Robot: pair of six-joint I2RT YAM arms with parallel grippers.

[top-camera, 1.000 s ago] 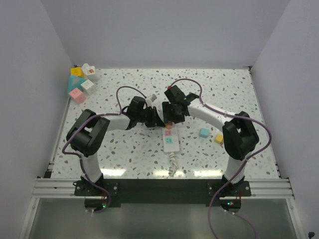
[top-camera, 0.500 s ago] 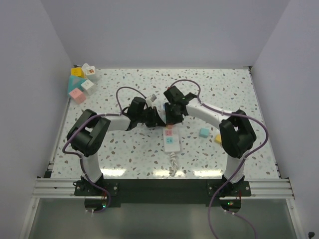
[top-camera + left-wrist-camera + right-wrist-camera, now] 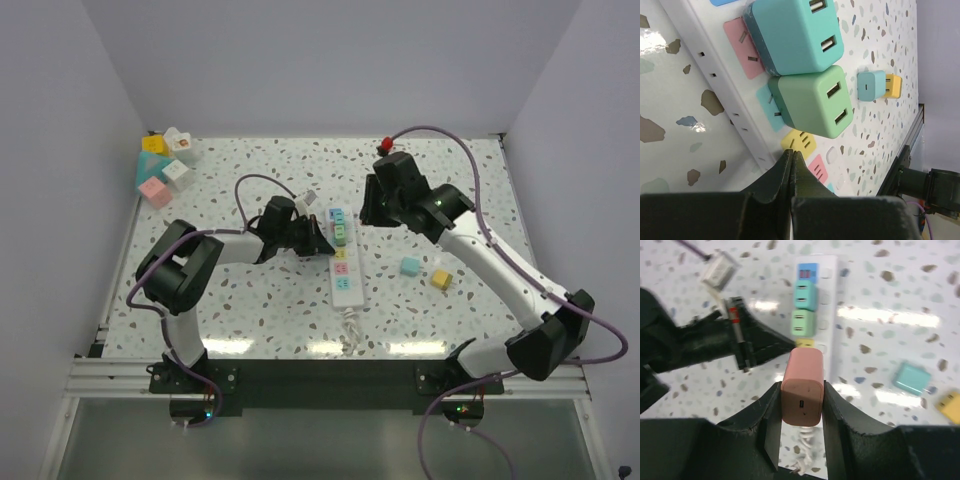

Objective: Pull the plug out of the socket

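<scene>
The socket, a white power strip [image 3: 346,284], lies mid-table with a teal plug [image 3: 339,216] and a green plug [image 3: 341,235] still in it. My right gripper [image 3: 801,390] is shut on a pink plug [image 3: 802,385] and holds it in the air above the strip [image 3: 827,300], clear of the bare yellow mark [image 3: 804,343]. In the top view the right gripper [image 3: 372,212] is raised to the right of the strip's back end. My left gripper [image 3: 791,152] is shut and empty, its tips pressed against the strip's left edge [image 3: 715,75] beside the green plug [image 3: 812,102].
A teal block [image 3: 409,267] and a yellow block [image 3: 440,279] lie right of the strip. Several coloured blocks [image 3: 160,165] sit in the back left corner. The strip's coiled cord [image 3: 347,325] runs to the front edge. A small white box [image 3: 307,199] hangs on the left arm's cable.
My right gripper has risen and moved back and right, taking the pink plug out of the strip. The left gripper has stayed pressed on the strip.
</scene>
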